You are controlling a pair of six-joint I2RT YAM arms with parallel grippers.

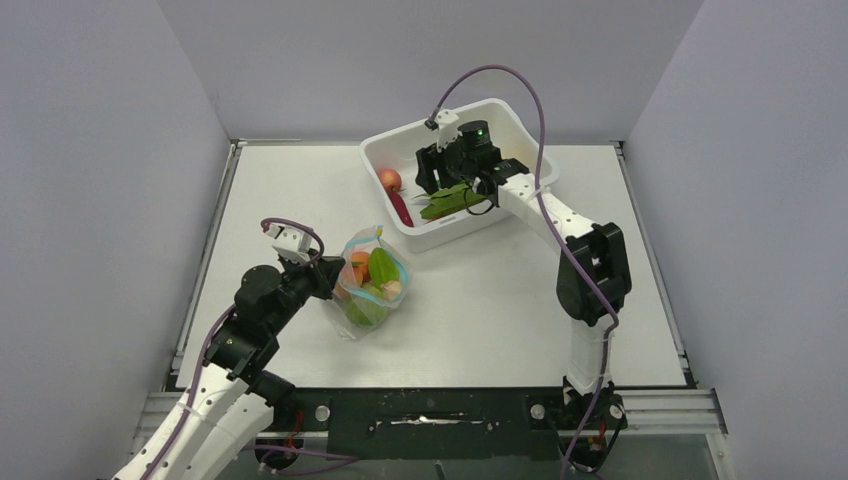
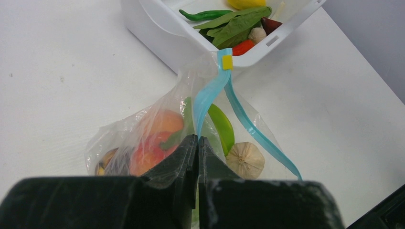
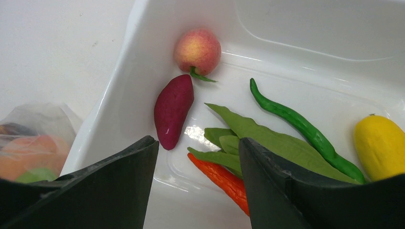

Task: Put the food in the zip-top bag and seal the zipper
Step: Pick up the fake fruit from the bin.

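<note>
Currently, loading is the step in hand. The left gripper (image 2: 198, 143) is pressed together on the zip-top bag (image 2: 138, 119) film beside the zipper (image 2: 210, 93), holding the mouth up. Some food (image 2: 162, 121) already lies inside. The bag stands at 7 o'clock from the white tub (image 1: 450, 228).

The right gripper (image 3: 197, 145) hangs spread over the tub, with the purple root (image 3: 173, 110) at its 11 o'clock and the peach (image 3: 197, 50) at 12 o'clock.

Next move: descend, close on one piece, and lift above the tub wall, which crowds the root at 9 o'clock. Open table (image 1: 500, 310) lies at 4 o'clock of the bag.
</note>
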